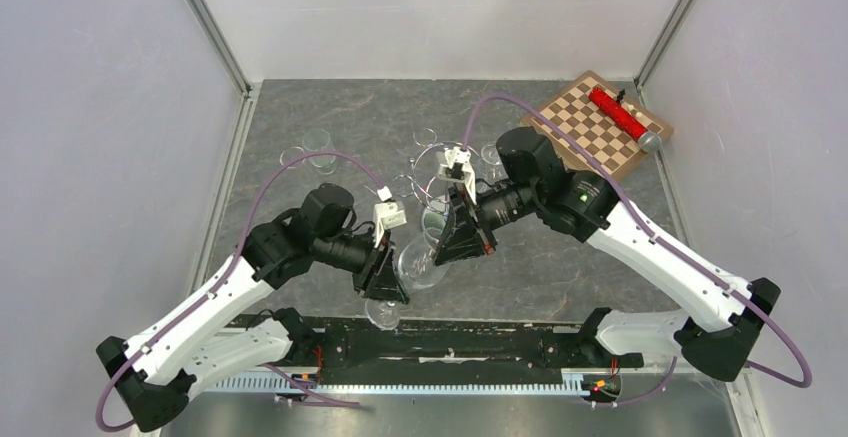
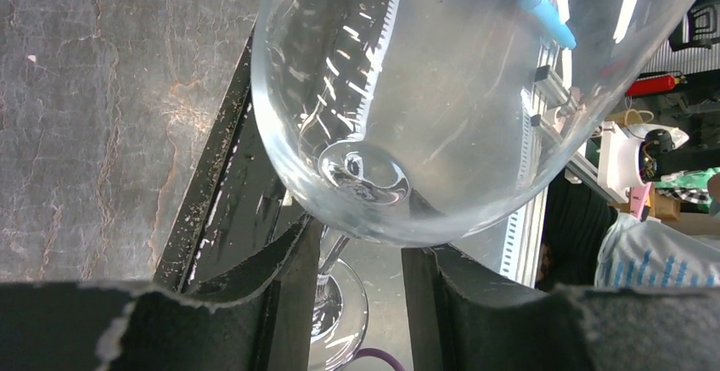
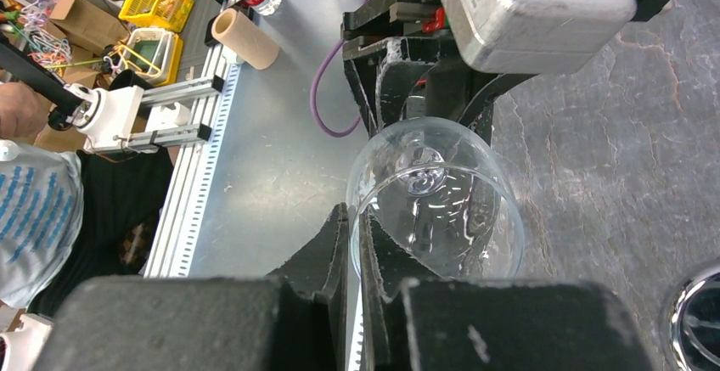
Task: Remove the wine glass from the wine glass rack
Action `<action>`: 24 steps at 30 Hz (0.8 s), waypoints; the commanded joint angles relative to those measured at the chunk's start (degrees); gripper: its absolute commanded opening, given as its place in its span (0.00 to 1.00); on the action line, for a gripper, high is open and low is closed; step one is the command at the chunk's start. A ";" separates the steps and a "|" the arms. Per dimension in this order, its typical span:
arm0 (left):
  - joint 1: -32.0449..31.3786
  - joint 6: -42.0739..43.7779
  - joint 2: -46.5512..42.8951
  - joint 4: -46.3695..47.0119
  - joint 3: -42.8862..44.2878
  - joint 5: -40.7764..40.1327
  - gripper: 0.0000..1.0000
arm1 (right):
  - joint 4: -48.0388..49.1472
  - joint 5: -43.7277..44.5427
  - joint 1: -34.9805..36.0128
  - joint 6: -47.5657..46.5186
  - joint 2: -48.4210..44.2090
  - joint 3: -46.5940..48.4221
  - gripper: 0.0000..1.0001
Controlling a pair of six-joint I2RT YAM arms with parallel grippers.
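Observation:
The wine glass [image 1: 418, 262] lies tilted between my two arms, off the wine glass rack [image 1: 436, 169], which stands behind them. My right gripper [image 3: 355, 235] is shut on the wine glass [image 3: 441, 201], pinching the rim of its bowl. My left gripper [image 2: 361, 278] is open, its jaws standing apart on either side of the stem [image 2: 333, 256]. The stem runs close by the left finger [image 2: 284, 295] and well clear of the right one. The bowl [image 2: 407, 91] fills the left wrist view and the foot [image 2: 340, 311] shows below it, over the near rail.
Two clear glasses [image 1: 318, 147] stand at the back left of the dark stone tabletop. A chessboard [image 1: 590, 132] with a red object [image 1: 618, 112] on it lies at the back right. The rack's chrome base [image 3: 700, 324] shows at the right wrist view's corner. White walls enclose the table.

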 commanded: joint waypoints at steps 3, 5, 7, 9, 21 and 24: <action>-0.12 0.05 1.82 3.73 2.74 1.56 0.46 | 0.54 2.41 -0.16 -1.86 -4.38 -2.40 0.00; -0.11 0.28 2.57 3.73 2.92 1.34 0.46 | 1.45 2.73 -0.11 -1.09 -5.62 -3.68 0.00; -0.12 0.48 3.13 3.80 2.96 1.11 0.48 | 2.27 3.02 -0.15 -0.50 -6.93 -4.76 0.00; -0.10 0.50 3.63 4.06 2.97 0.76 0.48 | 2.80 3.44 -0.15 -0.09 -7.88 -5.74 0.00; -0.05 0.77 5.12 4.24 3.67 -3.16 0.48 | -8.22 15.85 -0.15 -4.73 -11.77 -6.18 0.00; -0.05 0.93 4.66 4.08 3.84 -4.22 0.47 | -11.53 23.06 -0.15 -3.84 -12.91 -5.98 0.00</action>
